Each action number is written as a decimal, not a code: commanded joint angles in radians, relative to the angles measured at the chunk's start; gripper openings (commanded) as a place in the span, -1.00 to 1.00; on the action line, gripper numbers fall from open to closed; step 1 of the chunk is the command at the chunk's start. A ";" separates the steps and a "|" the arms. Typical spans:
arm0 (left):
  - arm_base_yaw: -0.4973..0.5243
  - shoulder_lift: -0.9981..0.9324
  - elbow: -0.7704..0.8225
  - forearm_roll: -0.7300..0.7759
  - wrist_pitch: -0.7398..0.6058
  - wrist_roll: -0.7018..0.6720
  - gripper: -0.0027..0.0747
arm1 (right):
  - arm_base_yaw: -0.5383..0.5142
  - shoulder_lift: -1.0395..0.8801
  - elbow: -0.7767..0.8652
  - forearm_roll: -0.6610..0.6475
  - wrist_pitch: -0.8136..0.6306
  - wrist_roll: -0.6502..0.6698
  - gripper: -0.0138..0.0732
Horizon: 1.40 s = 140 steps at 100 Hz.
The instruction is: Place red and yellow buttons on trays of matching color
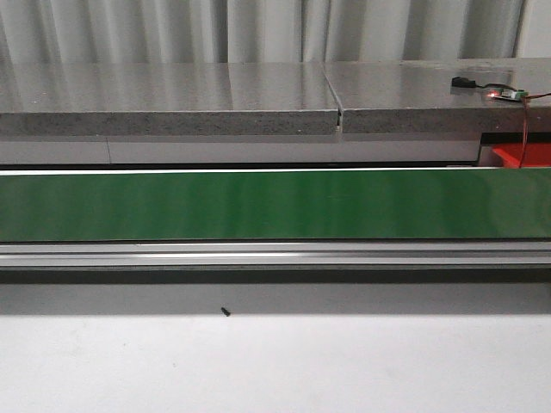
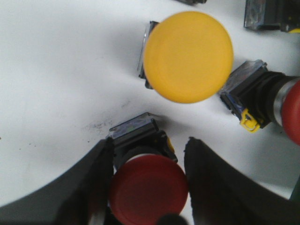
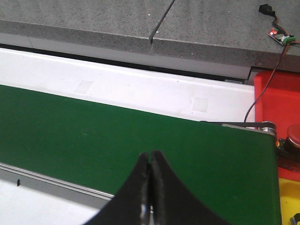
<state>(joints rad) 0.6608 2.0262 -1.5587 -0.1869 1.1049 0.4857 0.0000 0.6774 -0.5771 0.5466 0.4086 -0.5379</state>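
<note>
**White tabletop, green belt, buttons under the left wrist**

A white tabletop fills the left wrist view, and on it sits a red button — its domed cap facing the camera, its black-and-clear body behind it. The left gripper has its dark fingers spread, one on each side of this button; whether the pads press on it cannot be told. Just beyond it stands a yellow button, cap up, apart from the red one. Beside that lies a second red button on its side, its clear base with a yellow clip pointing toward the yellow cap.

In the right wrist view the right gripper hangs over a green conveyor belt with its fingertips pressed together, nothing between them. At the belt's end is a red tray — a red-capped button shows at its edge — and next to it a yellow tray.

The front view shows the green belt across the frame, a grey stone shelf behind it, and a small circuit board with a red wire.
</note>
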 commanded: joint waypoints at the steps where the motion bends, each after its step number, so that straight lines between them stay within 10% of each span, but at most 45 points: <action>1: -0.005 -0.052 -0.025 -0.016 -0.007 0.004 -0.41 | 0.000 -0.004 -0.025 0.021 -0.057 -0.006 -0.84; 69: -0.032 -0.329 -0.046 -0.101 0.151 -0.027 -0.47 | 0.000 -0.004 -0.025 0.021 -0.058 -0.006 -0.84; 140: -0.426 -0.330 -0.044 -0.090 0.087 -0.057 -0.47 | 0.000 -0.004 -0.025 0.021 -0.058 -0.006 -0.84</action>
<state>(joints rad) 0.2559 1.7040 -1.5758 -0.2623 1.2133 0.4400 0.0000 0.6774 -0.5771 0.5466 0.4086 -0.5379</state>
